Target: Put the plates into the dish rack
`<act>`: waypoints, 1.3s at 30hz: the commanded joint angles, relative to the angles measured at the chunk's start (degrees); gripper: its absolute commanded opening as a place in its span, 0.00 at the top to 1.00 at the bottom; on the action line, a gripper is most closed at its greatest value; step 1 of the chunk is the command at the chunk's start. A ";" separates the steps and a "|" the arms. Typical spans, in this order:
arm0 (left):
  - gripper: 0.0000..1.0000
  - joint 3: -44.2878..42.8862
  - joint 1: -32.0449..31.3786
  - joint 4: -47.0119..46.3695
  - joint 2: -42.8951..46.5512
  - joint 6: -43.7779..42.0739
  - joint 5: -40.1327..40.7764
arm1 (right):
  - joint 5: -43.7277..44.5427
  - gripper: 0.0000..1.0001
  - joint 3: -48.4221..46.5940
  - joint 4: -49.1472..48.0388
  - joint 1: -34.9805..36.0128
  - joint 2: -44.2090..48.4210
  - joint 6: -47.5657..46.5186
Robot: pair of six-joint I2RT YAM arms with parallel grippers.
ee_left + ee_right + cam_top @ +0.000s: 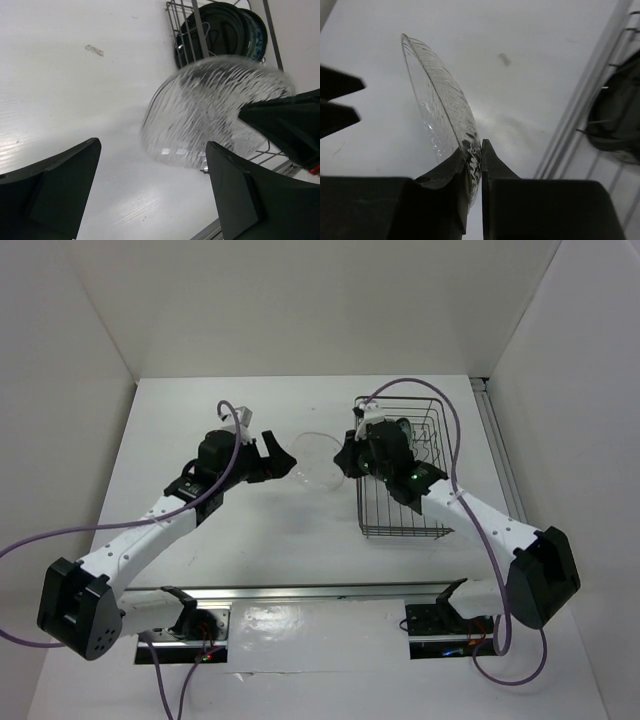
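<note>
The left arm [140, 535] and right arm [478, 517] are built of smooth white link shells joined by black joint housings, each with a bulky black shoulder block [75, 605] farthest from its gripper. A purple cable [455, 440] loops along each arm. The left gripper [282, 455] and right gripper [343, 462] carry matte black, wedge-shaped fingers [60, 185]. Small green lights [413, 477] glow just behind the right gripper.

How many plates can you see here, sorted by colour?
Clear glass plate: 1
Black plate: 1
Blue patterned plate: 1
Total: 3 visible; the dish rack may hide more.
</note>
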State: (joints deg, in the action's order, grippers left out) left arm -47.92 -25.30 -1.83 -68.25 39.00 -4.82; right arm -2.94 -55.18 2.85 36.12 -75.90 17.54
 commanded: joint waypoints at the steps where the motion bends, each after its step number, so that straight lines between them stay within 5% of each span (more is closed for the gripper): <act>1: 0.00 -5.07 -0.01 6.73 0.13 -0.33 4.20 | 15.73 1.00 -7.03 6.89 -3.15 5.84 -0.67; 5: 0.00 -9.37 -0.01 15.61 3.20 -2.34 4.20 | 35.49 1.00 -11.52 13.40 -9.73 9.80 -0.67; 9: 0.00 -15.96 -0.01 27.80 3.21 -6.74 4.82 | 42.84 1.00 -14.25 16.82 -20.61 10.33 -1.54; 15: 0.00 -14.32 -0.01 28.29 4.26 -9.03 5.27 | 39.53 1.00 -16.10 17.72 -28.64 2.79 -0.31; 39: 0.00 -11.93 -0.01 25.91 4.79 -7.89 1.22 | 35.11 1.00 -13.64 11.74 -28.65 -10.93 -3.13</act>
State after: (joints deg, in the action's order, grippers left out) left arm -59.96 -25.32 25.34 -64.73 31.59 -2.79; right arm 31.64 -68.90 18.09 7.62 -85.95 15.27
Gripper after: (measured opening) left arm 1.000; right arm 0.151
